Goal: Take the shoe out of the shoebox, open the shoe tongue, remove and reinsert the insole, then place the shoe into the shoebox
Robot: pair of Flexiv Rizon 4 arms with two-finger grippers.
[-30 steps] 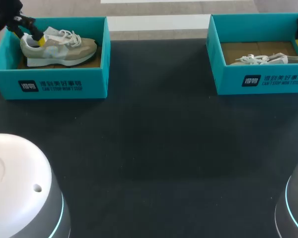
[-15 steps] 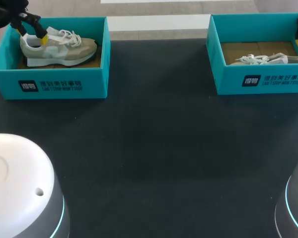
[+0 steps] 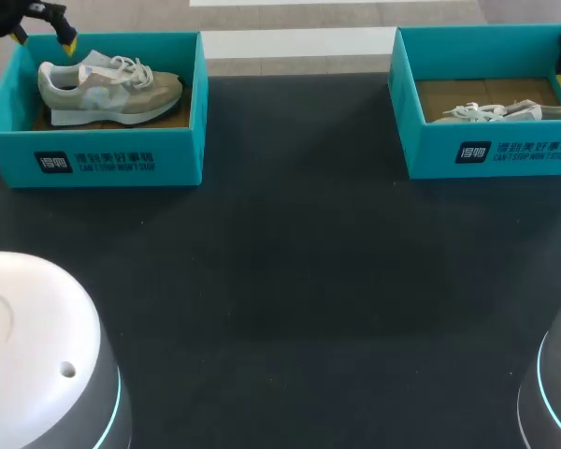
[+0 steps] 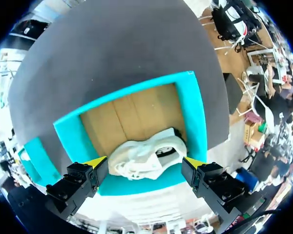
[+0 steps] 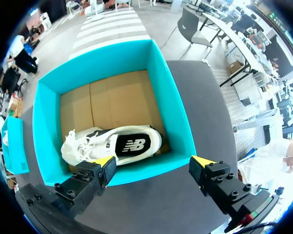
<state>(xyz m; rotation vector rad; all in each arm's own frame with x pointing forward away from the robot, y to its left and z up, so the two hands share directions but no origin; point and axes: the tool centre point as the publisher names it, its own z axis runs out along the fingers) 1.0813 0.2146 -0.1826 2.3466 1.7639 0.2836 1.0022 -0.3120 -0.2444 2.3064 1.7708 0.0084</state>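
At the far left, the left gripper hangs with its fingers wide apart and holding nothing, above the heel end of the left shoebox. The beige shoe stands upright on its sole inside the box, heel toward that corner. A descent from here could land a finger on the cardboard wall instead of the heel collar, which would drag the light box across the table or tip it. The shoe is washed out in the left wrist view, so where its collar lies is probably best judged from overhead. A pinch that catches only the loose laces would likely let the shoe swing and snag on the rim. Over at the right, the right shoebox holds a white shoe standing upright on its sole, along the near wall. The right gripper hovers over that wall, also spread wide and empty. Even with the opening facing up, a straight grab risks closing on the sole and lifting it crooked, making the tongue and insole awkward to reach.
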